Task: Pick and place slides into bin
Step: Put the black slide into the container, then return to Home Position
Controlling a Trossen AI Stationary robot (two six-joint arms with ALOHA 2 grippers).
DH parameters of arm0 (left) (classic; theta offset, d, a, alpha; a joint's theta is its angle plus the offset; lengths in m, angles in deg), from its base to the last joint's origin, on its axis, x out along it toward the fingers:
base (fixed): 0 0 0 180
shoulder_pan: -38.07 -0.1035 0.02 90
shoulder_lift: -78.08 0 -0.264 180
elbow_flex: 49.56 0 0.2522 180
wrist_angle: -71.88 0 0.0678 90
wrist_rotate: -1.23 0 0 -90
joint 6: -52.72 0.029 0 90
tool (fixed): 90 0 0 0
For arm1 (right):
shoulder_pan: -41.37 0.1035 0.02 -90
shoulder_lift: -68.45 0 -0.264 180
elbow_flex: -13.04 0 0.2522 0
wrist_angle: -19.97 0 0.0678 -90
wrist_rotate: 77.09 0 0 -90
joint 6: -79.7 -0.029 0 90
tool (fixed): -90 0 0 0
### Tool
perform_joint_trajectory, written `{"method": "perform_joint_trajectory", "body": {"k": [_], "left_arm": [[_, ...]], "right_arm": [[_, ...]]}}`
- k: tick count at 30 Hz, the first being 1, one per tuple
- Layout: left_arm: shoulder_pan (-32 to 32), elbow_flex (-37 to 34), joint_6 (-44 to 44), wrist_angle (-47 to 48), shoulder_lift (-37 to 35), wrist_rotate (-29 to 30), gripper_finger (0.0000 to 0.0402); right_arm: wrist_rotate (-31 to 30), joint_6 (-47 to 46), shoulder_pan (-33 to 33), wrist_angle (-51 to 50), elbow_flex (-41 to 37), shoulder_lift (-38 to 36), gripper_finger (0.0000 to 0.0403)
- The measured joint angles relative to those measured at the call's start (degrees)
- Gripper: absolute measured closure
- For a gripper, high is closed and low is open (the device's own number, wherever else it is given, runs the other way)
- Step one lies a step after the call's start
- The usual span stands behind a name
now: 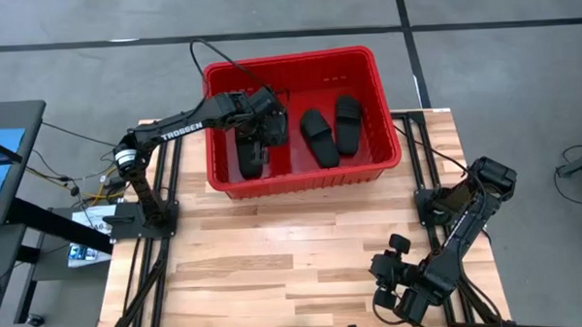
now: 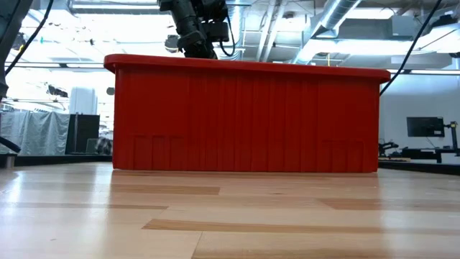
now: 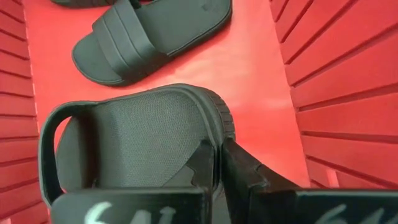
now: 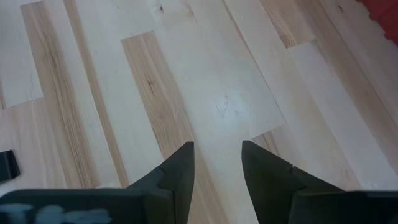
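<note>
The red bin (image 1: 299, 119) is seen at the far side of the wooden table (image 1: 285, 261). The left gripper (image 1: 259, 135) is lowered inside the bin's left part, its fingers (image 3: 245, 171) pinching the sole edge of 1 black slide (image 3: 134, 140), which is held with its footbed facing up. 2 more slides (image 1: 332, 128) are laid flat, side by side, on the bin floor to the right of the held one; 1 of them (image 3: 149, 37) is seen just beyond it in the left wrist view. The right gripper (image 4: 217, 168) is held over bare table near the front right corner, well apart from the bin, its fingers spread with nothing between them.
</note>
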Motion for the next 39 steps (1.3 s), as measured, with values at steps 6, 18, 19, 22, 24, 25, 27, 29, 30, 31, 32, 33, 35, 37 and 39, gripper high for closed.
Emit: {"method": "perform_joint_trajectory", "body": {"k": [6, 18, 19, 22, 24, 25, 27, 29, 30, 31, 32, 33, 35, 37, 39], "left_arm": [[0.0, -2.4, 0.3, -3.0, 0.0, -0.6, 0.0401], [-0.4, -12.8, -0.2, -7.5, 0.1, -1.4, 0.0400], [-0.4, -12.8, -0.5, -7.7, 0.1, -1.3, 0.0398], [-0.4, -12.8, -1.6, -8.9, 0.1, -1.3, 0.0382], [-0.2, -12.8, -1.9, -9.3, 0.1, -1.4, 0.0370], [-0.2, -12.8, -2.0, -9.7, 0.1, -1.4, 0.0364], [0.0, -12.8, -2.2, -9.6, 0.1, -1.4, 0.0353], [0.0, -12.8, -2.8, -9.7, 0.1, -1.5, 0.0343], [0.0, -12.8, -2.9, -9.9, 0.1, -1.5, 0.0338], [0.0, -12.8, -3.0, -9.8, 0.1, -1.5, 0.0332], [0.0, -12.8, -3.1, -9.7, 0.1, -1.5, 0.0327], [0.0, -12.8, -3.4, -9.7, 0.1, -1.5, 0.0321], [0.0, -12.8, -3.6, -9.4, 0.1, -1.5, 0.0307], [0.0, -12.8, -3.6, -9.4, 0.1, -1.5, 0.0293], [0.1, -12.8, -3.6, -9.4, 0.1, -1.5, 0.0281]], "right_arm": [[0.0, 0.0, 0.0, 0.0, 0.0, 0.0, 0.0278], [0.0, 0.0, 0.0, -0.5, 0.0, 0.0, 0.0278], [0.0, 0.0, 0.0, -0.6, 0.0, 0.0, 0.0278], [0.0, 0.0, 0.0, -0.7, 0.0, 0.0, 0.0278], [0.0, 0.0, 0.0, -0.7, 0.0, 0.0, 0.0278], [0.0, 0.0, 0.0, -0.7, 0.0, 0.0, 0.0278], [0.0, 0.0, 0.0, -0.7, 0.0, 0.0, 0.0278], [0.0, 0.0, 0.0, -0.7, 0.0, 0.0, 0.0278], [0.0, 0.0, 0.0, -0.7, 0.0, 0.0, 0.0278], [0.0, 0.0, 0.0, -0.7, 0.0, 0.0, 0.0278], [0.0, 0.0, 0.0, -0.7, 0.0, 0.0, 0.0278], [0.0, 0.0, 0.0, -0.7, 0.0, 0.0, 0.0278], [0.0, 0.0, 0.0, -0.7, 0.0, 0.0, 0.0278], [0.0, 0.0, 0.0, -0.7, 0.0, 0.0, 0.0278], [0.0, 0.0, 0.0, -0.7, 0.0, 0.0, 0.0278]]}}
